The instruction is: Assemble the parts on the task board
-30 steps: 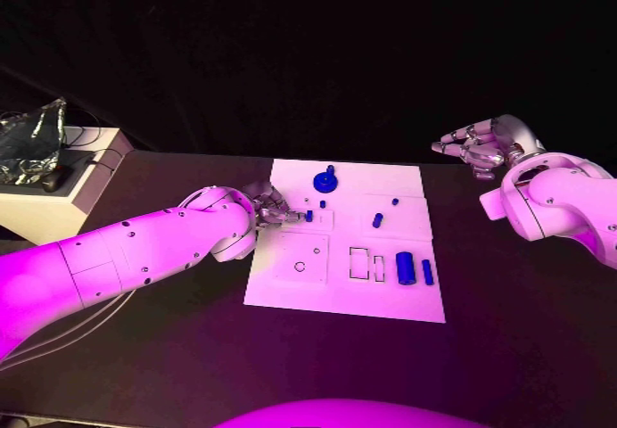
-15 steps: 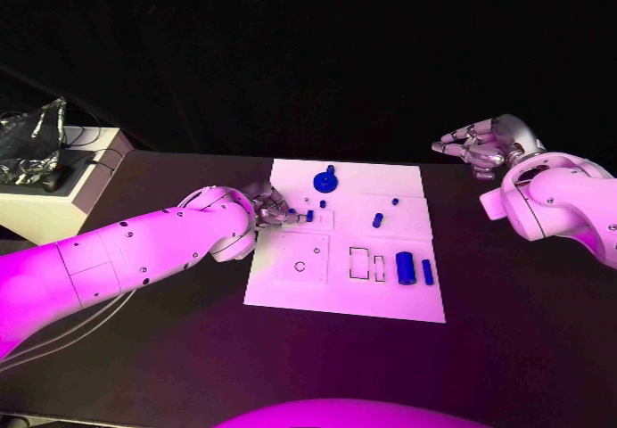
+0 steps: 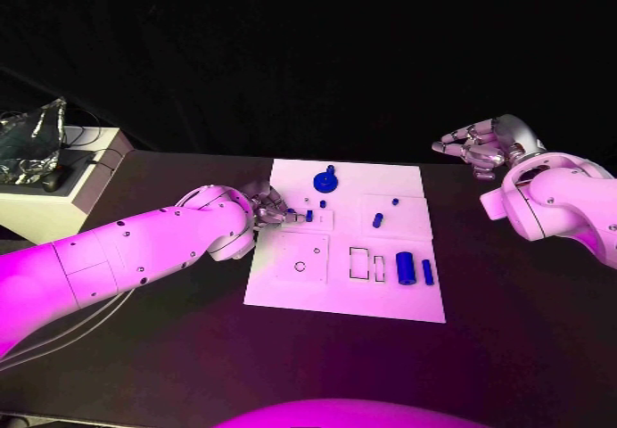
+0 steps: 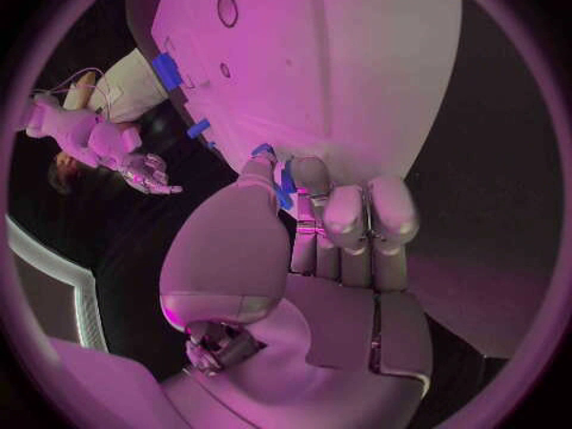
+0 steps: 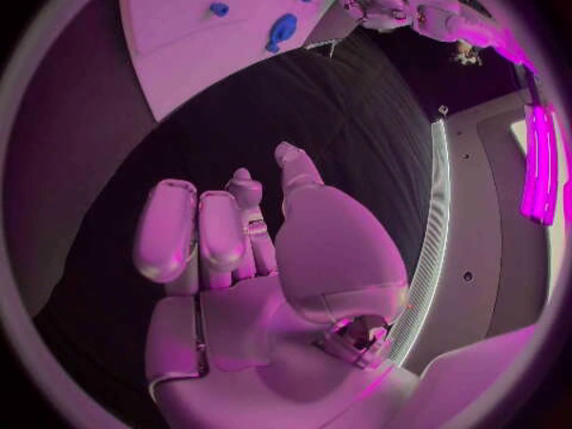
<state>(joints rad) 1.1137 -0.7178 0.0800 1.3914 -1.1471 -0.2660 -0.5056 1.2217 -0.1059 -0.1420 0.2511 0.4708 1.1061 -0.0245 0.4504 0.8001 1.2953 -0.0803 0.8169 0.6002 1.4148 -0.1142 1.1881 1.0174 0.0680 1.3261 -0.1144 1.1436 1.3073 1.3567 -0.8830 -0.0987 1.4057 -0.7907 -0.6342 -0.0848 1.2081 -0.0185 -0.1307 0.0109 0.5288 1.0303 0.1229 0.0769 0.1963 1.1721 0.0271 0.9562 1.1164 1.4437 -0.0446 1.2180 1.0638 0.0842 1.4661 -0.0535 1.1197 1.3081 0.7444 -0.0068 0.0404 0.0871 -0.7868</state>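
Reaching in from the side, the left hand (image 3: 271, 210) sits at the far-left part of the white task board (image 3: 345, 299), its fingers drawn together around a small blue peg (image 3: 308, 215); in the left wrist view the thumb and fingertips (image 4: 346, 217) close on that blue piece (image 4: 284, 186) just over the board's surface (image 4: 357, 57), so the hand holds it, though whether the peg touches the board cannot be told. On the board lie the other parts: a blue round disc with a stem (image 3: 326, 180) near the far edge; a small blue pin (image 3: 378, 219) toward the middle; a tiny blue stub (image 3: 395, 201) beyond it; a thick blue cylinder (image 3: 405, 267) and a thin blue bar (image 3: 427, 272) side by side at the board's right, just beside two outlined rectangular slots (image 3: 366, 265); a small round hole (image 3: 300, 266) is marked in the near-left panel. The right hand (image 3: 479, 147) hangs well apart from the board, above the black table (image 3: 514, 321) off its far-right corner; its fingers are curled loosely with gaps between them and nothing in them, as the right wrist view (image 5: 251, 257) confirms. A pale box (image 3: 58, 196) with a crumpled clear bag (image 3: 32, 143) on top stands at the table's left edge.
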